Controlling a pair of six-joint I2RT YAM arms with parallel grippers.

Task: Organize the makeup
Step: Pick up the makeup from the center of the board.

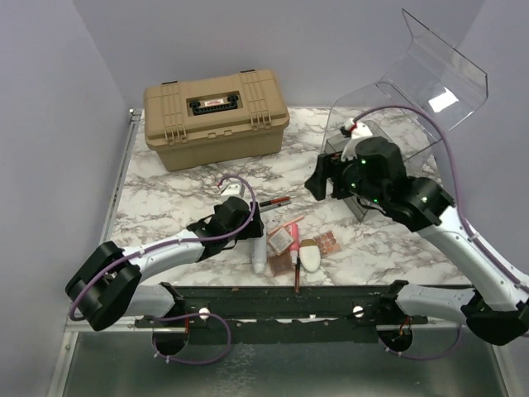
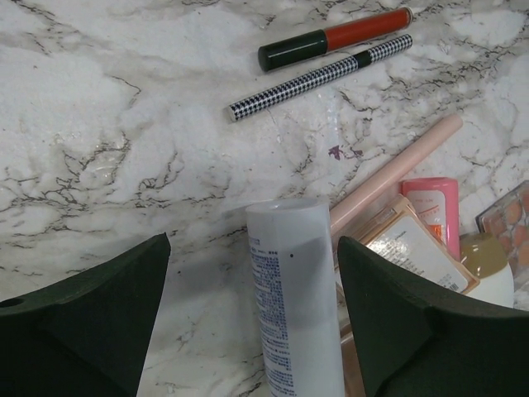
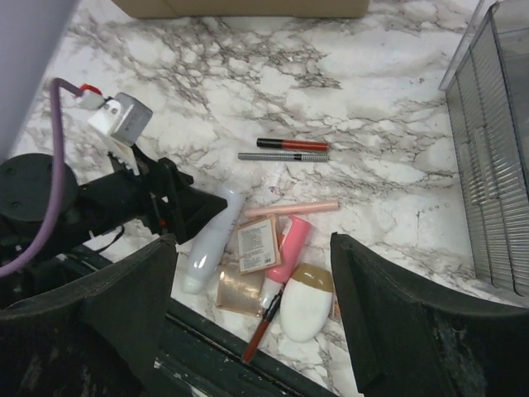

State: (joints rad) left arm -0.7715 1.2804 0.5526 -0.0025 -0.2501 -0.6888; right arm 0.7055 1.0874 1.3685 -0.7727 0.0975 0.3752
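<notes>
Left tool (image 2: 252,277) spread, straddling the white tube (image 2: 293,298) lying on the marble surface (image 2: 124,124), not touching it; right tool (image 3: 252,248) spread, empty, raised above the surface.

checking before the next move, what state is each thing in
tan hard case, lid shut
clear bin, lid flipped up open
left hand, open
white tube, lying flat between its fingers, ungripped
right hand, open, empty
red lip gloss, capped, lying flat
</notes>
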